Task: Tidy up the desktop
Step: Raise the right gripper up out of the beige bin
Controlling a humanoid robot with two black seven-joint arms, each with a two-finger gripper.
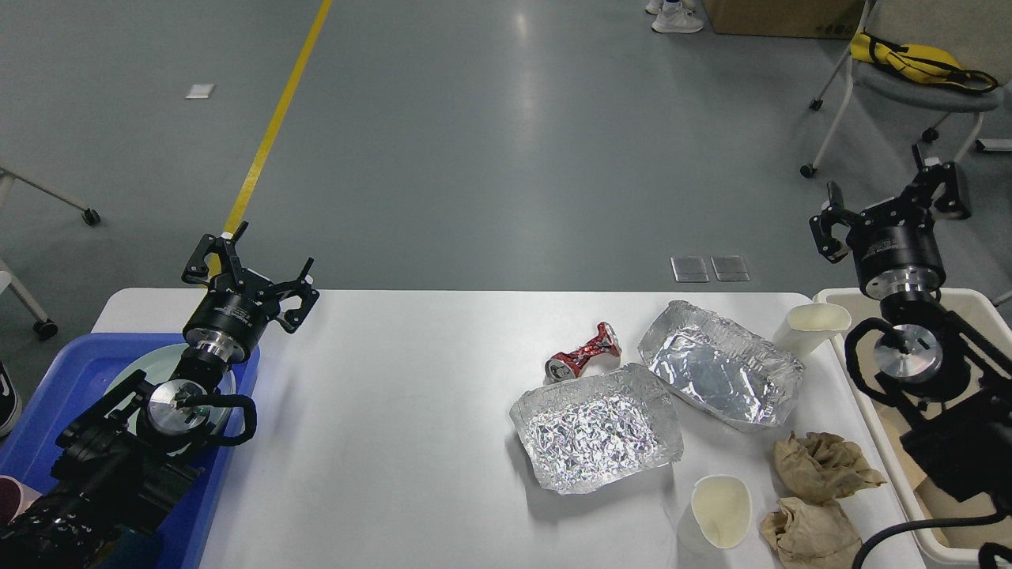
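Observation:
The white desktop (411,395) carries a crushed red can (582,352), two foil trays (594,427) (721,371), two paper cups (813,325) (721,510) and two crumpled brown paper wads (822,465) (809,533). My left gripper (249,267) hangs open and empty over the table's far left corner, above the blue tray (63,395). My right gripper (889,201) is raised high at the far right, open and empty, above the cream bin (885,411).
A pale green plate (130,371) lies in the blue tray under my left arm. Beyond the table, a wheeled chair (909,87) with a yellow bag stands at the far right. A yellow line (269,134) crosses the floor.

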